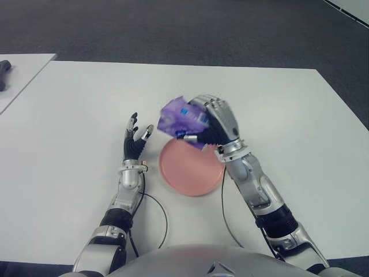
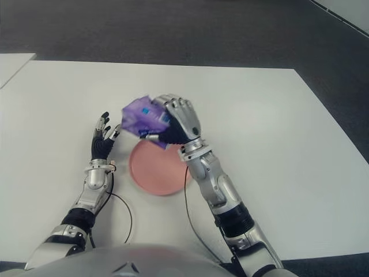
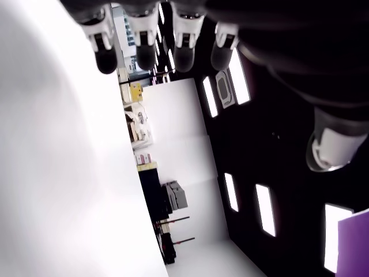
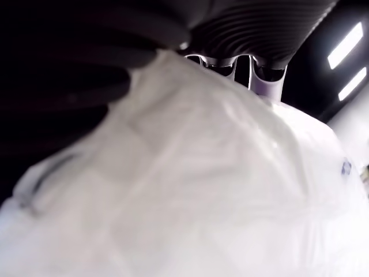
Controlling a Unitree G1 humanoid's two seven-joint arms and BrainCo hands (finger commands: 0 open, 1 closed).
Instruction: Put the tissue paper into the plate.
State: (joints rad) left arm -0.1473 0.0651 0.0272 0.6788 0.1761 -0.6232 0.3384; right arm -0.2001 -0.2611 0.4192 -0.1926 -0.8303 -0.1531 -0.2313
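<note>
Standing palm-open at the left of the scene, the left hand point(image 1: 134, 138) shows its fingers point(image 3: 146, 55) spread and straight with nothing between them. It sits just left of the plate point(image 1: 190, 170), apart from it; whether it touches the table point(image 1: 69, 115) cannot be told from the head views. A thin black cable point(image 1: 157, 209) loops on the tabletop beside the left forearm.

Centre: the plate is pink, round and shallow, flat on the white table close to the robot's body. Its inside is bare.

Above the plate's far edge: the tissue paper point(image 1: 180, 118), a purple plastic pack with blue markings, crumpled, held up off the table. It hangs over the far rim of the plate and partly beyond it, leaning toward the left hand's side. Contact with the plate cannot be seen.

Right of centre: the right hand point(image 1: 218, 122) is clenched around the tissue pack, fingers wrapped over its right side, knuckles up. In the right wrist view the pack's pale wrapper fills the frame, pressed against the palm, with fingertips point(image 4: 266, 78) curling over its far edge. The right forearm runs back down to the robot's right shoulder.
</note>
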